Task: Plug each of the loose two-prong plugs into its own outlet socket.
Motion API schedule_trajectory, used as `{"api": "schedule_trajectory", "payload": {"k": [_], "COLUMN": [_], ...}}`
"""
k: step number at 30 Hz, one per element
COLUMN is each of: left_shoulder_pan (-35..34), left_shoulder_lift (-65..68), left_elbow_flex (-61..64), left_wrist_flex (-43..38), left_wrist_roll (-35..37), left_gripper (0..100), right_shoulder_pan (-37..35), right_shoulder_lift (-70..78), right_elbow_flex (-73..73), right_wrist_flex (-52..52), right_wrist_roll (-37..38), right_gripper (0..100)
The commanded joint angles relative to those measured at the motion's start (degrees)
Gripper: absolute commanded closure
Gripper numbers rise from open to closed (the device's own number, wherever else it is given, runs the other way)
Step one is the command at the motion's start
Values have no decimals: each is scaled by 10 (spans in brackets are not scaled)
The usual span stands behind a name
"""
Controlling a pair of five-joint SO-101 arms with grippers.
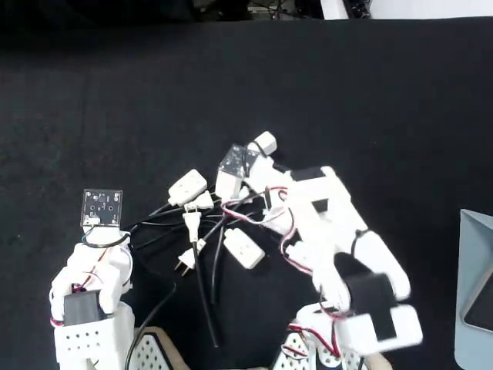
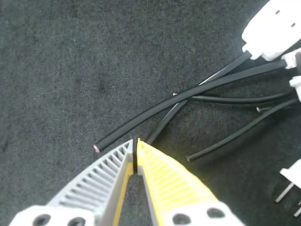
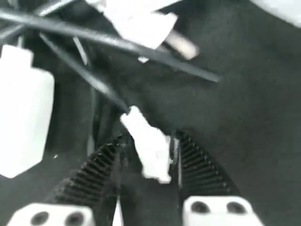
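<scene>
right gripper (image 3: 150, 140) is part open around a white plug (image 3: 149, 155), among the black cables (image 3: 117, 43), near a socket block (image 3: 21, 117). left gripper (image 2: 136, 146) is seen clamped shut, empty, over the black mat (image 2: 56, 70).

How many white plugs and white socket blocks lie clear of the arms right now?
White rectangular plastic socket blocks: 3
White two-prong plastic plugs: 2
Small white piece, kind unclear: 1
Total: 6
Left out: the white plug in the right pincer.

Cables (image 2: 117, 135) mid-table, ends just ahead of L tool (image 2: 136, 142), plug (image 3: 150, 157) in R tool (image 3: 150, 136), socket (image 3: 21, 117) beside it
</scene>
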Motion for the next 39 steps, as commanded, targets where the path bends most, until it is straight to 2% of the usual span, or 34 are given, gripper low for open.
{"api": "schedule_trajectory", "payload": {"k": [1,7,15,19,23,29,39], "left_shoulder_pan": [-2,-2,-4,-6,-3,0,1], "left_shoulder_lift": [-3,-3,-3,-3,3,14,269], "left_elbow_flex": [-6,-6,-13,-52,-89,-153,-324], "left_wrist_flex": [-13,-13,-13,-8,-17,-20,-23], "left_wrist_roll": [-4,-4,-4,-6,-54,-60,-56], "left_gripper": [970,970,970,970,971,970,970], "right_shoulder_pan": [-6,-5,60,78,74,76,66], "right_shoulder_lift": [10,10,-1,-58,-139,-255,-372], "right_elbow_flex": [-25,-66,-147,-156,-137,-120,-177], "right_wrist_flex": [-1,46,149,173,181,182,240], "right_wrist_roll": [4,3,-6,-55,-122,-211,-269], "right_gripper": [911,988,987,987,987,987,987]}}
